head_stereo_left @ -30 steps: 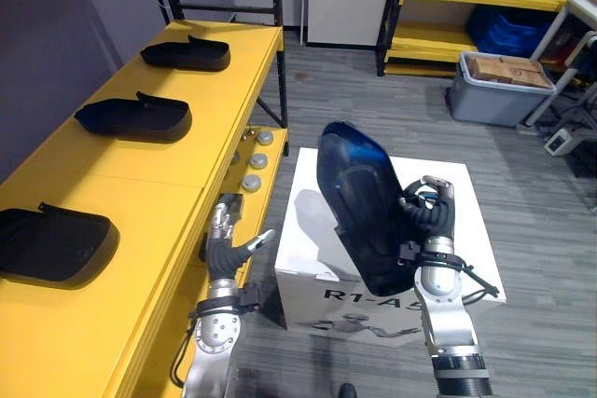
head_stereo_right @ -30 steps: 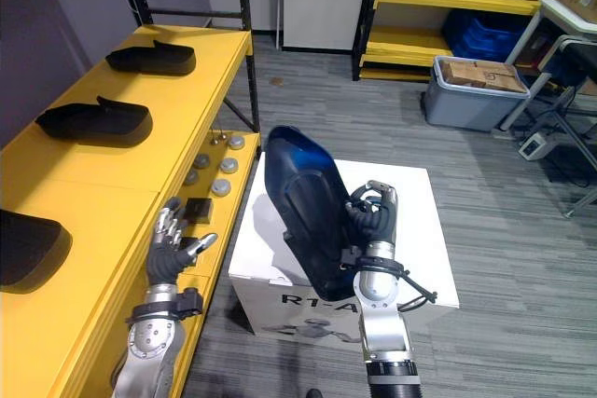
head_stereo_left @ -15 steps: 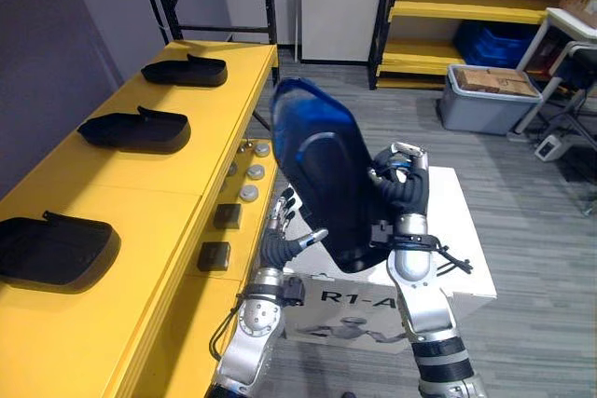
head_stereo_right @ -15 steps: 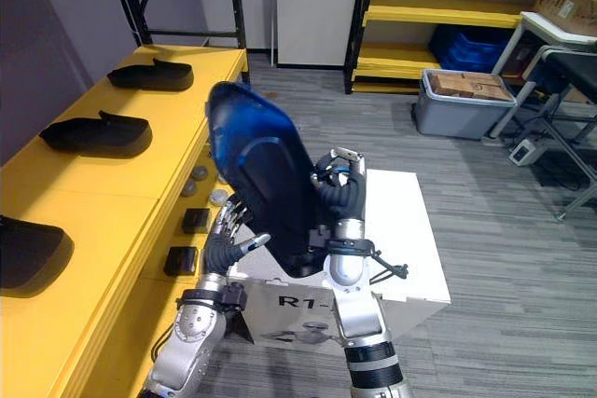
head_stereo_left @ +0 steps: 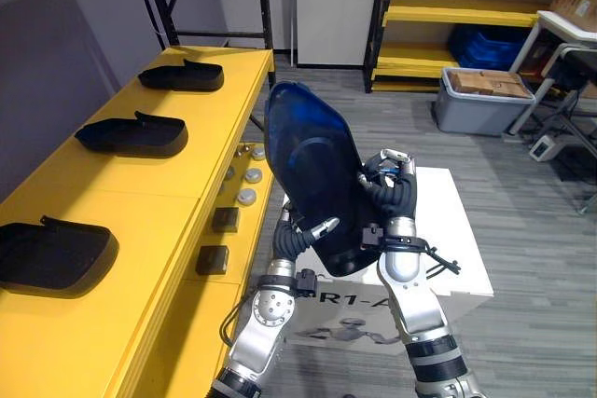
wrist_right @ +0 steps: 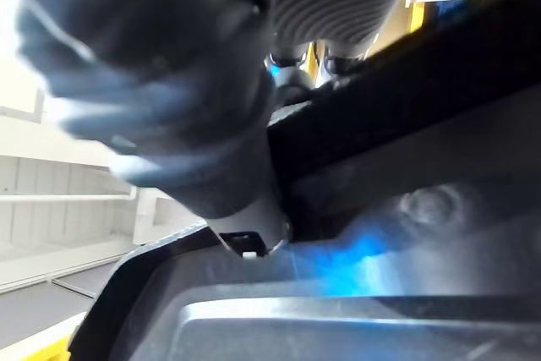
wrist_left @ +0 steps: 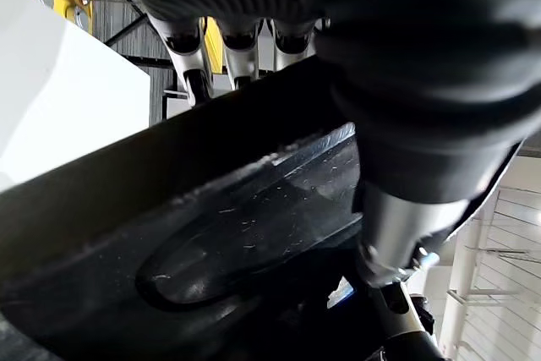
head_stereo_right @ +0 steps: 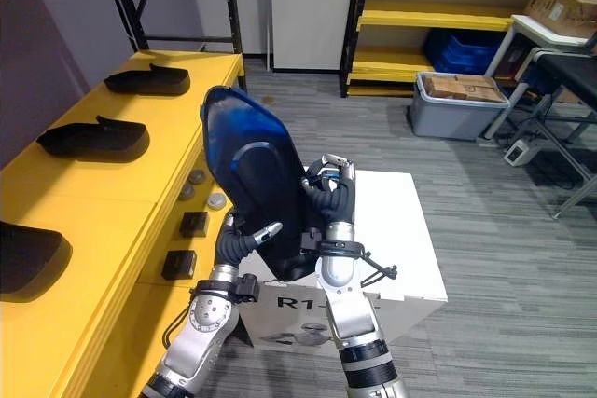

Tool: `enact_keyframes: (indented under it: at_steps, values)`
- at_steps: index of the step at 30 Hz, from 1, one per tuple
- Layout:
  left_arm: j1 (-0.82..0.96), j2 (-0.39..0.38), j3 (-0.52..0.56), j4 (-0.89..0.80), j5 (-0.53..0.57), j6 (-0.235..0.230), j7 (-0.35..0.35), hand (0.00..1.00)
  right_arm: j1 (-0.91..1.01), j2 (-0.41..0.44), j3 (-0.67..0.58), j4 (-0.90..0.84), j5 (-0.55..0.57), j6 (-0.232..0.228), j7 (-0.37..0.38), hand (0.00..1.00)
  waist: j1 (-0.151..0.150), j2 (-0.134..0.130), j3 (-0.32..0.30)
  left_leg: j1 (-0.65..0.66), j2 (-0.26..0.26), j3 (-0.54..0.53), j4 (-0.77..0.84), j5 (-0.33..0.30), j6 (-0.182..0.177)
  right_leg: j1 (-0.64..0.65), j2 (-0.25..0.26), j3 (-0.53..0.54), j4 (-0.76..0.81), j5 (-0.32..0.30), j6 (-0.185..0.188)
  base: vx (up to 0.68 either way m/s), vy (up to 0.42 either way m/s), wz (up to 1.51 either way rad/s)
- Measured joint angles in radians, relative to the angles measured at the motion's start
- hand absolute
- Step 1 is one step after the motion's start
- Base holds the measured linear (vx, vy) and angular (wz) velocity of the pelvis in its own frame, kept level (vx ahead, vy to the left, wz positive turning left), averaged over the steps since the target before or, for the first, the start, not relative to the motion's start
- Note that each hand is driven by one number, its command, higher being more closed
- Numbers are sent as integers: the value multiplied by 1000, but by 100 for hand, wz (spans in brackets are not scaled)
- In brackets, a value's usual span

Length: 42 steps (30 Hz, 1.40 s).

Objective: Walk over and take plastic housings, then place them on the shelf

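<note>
Along the frame's left, a yellow shelf (head_stereo_left: pixel 140 193) is occupied by three black housings (head_stereo_left: pixel 132 133), laid well apart.

The left arm (head_stereo_left: pixel 254 325) and the right arm (head_stereo_left: pixel 411 294) are rounded and silver-grey. The right arm has a black ribbed ring lower down. The left hand (head_stereo_left: pixel 298 236) and the right hand (head_stereo_left: pixel 393 199) have dark ribbed covers and silver fingers with dark tips.

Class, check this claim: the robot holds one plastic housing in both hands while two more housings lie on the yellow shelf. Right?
Wrong count: the left eye view shows three housings on the yellow shelf, not two. The left hand and right hand do hold one plastic housing.
</note>
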Motion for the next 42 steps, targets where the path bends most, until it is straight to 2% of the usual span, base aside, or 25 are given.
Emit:
enact_keyframes:
  at_steps: [4,9,14,17,20,22,26,29,33,36,42]
  values:
    - [0,13,13,0,0,11,34,100,2,-8,22,8,21,-8,1,0,-6,0,0,0,-1,-1,0,3,1,0,-1,-1,-1,4,-1,0,0,0]
    - [-1,19,32,0,4,16,34,100,14,-17,29,7,48,-32,25,0,-20,-1,-1,0,-2,2,2,3,1,0,-1,0,-5,7,-2,0,0,0]
    - [-4,16,73,-6,44,28,19,100,54,-49,21,-39,111,-49,87,0,-22,-1,-1,2,-1,6,2,3,1,0,1,2,0,7,-1,0,0,0]
    - [-7,14,100,-39,54,28,1,100,85,-83,-1,-140,162,-62,144,0,-21,-1,-1,2,-1,7,2,3,1,0,1,5,0,8,-1,0,0,-1]
    - [-5,3,152,-86,63,22,-18,100,100,-100,-93,-272,270,-112,204,0,-19,-2,-1,13,0,30,-1,2,2,1,3,24,0,10,2,6,13,-14]
    - [1,2,180,-88,64,20,-21,100,101,-100,-177,-322,334,-140,216,0,-23,-2,-1,17,0,35,-1,-1,4,2,3,32,0,11,2,13,31,-16]
    - [52,2,242,-89,63,19,-32,100,124,-110,-409,-398,517,-238,221,0,-31,-2,-1,16,1,55,-1,-4,3,-8,5,53,0,12,3,15,31,-15]
    - [91,2,276,-93,62,19,-36,100,172,-110,-544,-399,588,-268,220,0,-47,-2,-1,12,2,57,-3,-5,2,-14,6,55,0,12,3,7,6,-2]
    - [135,-4,310,-135,62,17,-50,100,254,-112,-691,-316,596,-279,194,0,-67,-2,-1,6,3,57,-4,-6,1,-21,7,56,0,11,3,33,17,-1]
    - [176,-3,334,-195,62,6,-58,100,349,-114,-744,-137,579,-270,168,0,-74,-1,-2,-4,4,64,-5,-6,1,-34,8,59,0,11,4,32,20,-6]
    - [263,-5,344,-249,59,-12,-73,100,497,-93,-743,255,484,-147,166,0,-74,9,-8,-3,14,80,-7,-12,-3,-38,11,62,1,9,5,33,16,-6]
